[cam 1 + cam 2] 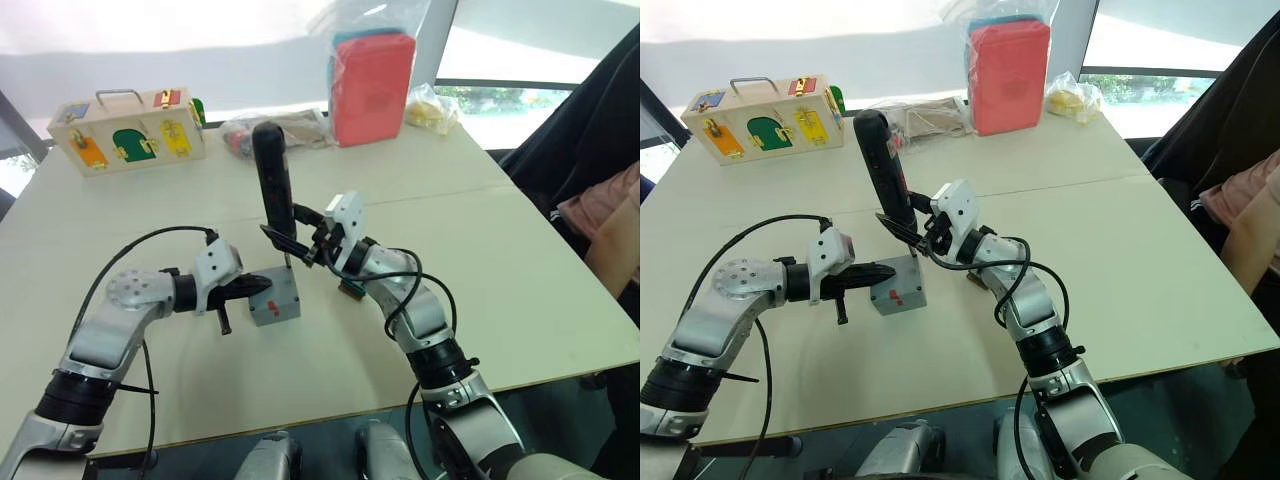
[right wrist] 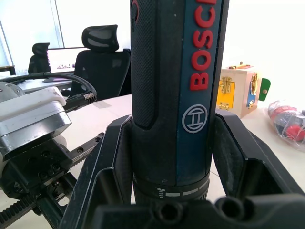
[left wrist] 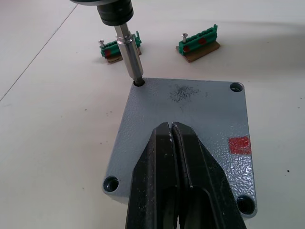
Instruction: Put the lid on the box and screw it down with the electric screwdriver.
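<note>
**Grey lid seated, bit in its 1st corner hole**

Beige table [image 1: 520, 290] carries everything. On it, at about 12 o'clock from the robot, the grey box [image 1: 274, 309] sits capped by the lid [image 3: 190, 124], flush on all 4 corners. Two green connector blocks [image 3: 199, 44] lie just to the right of it.

Upright over the box, the electric screwdriver [image 1: 272, 180] is clamped round its black barrel by the right gripper [image 1: 305, 240]; its metal bit [image 3: 129, 57] stands in the lid's corner hole at 11 o'clock in the left wrist view. The left gripper [image 3: 177, 143] has its fingers pressed together, holding nothing, tips resting flat on the lid to pin it.

By my judgement the lid is light, stiff plastic with a slightly textured face, so it could skate or twist under driving torque; downward pressure near its centre suits it best. The screwdriver looks top-heavy, so a grip low on the barrel seems wise.
</note>
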Motion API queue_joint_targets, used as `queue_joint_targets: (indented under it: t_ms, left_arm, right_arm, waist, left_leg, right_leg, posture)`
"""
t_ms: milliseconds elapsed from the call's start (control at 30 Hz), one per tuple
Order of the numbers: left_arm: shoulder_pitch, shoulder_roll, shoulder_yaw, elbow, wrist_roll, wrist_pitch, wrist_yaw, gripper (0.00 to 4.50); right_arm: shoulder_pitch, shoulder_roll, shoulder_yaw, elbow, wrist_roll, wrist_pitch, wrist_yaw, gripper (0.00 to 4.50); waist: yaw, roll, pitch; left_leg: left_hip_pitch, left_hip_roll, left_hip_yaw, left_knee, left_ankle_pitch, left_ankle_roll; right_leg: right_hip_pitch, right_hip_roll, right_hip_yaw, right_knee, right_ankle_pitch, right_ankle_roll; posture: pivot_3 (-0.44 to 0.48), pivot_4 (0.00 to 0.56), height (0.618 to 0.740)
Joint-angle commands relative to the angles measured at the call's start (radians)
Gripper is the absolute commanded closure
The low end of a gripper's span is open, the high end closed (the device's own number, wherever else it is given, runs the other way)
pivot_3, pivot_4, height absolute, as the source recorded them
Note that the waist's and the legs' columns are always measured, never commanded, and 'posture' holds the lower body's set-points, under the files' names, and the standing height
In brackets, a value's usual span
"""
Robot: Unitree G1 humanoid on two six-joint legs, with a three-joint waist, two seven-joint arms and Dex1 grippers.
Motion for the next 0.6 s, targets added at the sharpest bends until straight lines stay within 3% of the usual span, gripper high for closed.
queue_joint_targets:
  t_ms: [33, 367, 600]
  left_arm:
    - [0.019, -0.003, -0.025, 0.011, 0.019, 0.017, 0.000, 4.50]
    - [0.030, -0.011, -0.029, 0.004, 0.027, 0.024, 0.003, 4.50]
    - [0.030, -0.017, -0.031, 0.003, 0.031, 0.030, 0.004, 4.50]
  right_arm:
    - [0.062, -0.011, 0.067, 0.056, -0.031, 0.067, 0.023, 2.59]
    - [0.090, -0.030, 0.099, 0.071, -0.059, 0.110, 0.034, 2.59]
    - [0.090, -0.027, 0.095, 0.083, -0.050, 0.139, 0.036, 2.59]
  waist:
    - [0.000, 0.000, -0.005]
    - [0.001, 0.003, -0.018]
    - [0.001, 0.004, -0.022]
  left_leg:
    - [0.000, 0.000, 0.000, 0.000, 0.000, 0.000]
    - [0.020, 0.000, 0.000, -0.002, -0.010, 0.008]
    - [0.025, 0.000, -0.001, -0.002, -0.012, 0.009]
  right_leg:
    - [0.000, 0.000, 0.000, 0.000, 0.000, 0.000]
    - [0.019, 0.000, 0.001, -0.001, -0.007, 0.001]
    - [0.024, 0.000, 0.001, -0.002, -0.009, 0.002]
  posture:
    - [0.000, 0.150, 0.740]
    - [0.000, 0.150, 0.740]
    - [0.000, 0.150, 0.740]
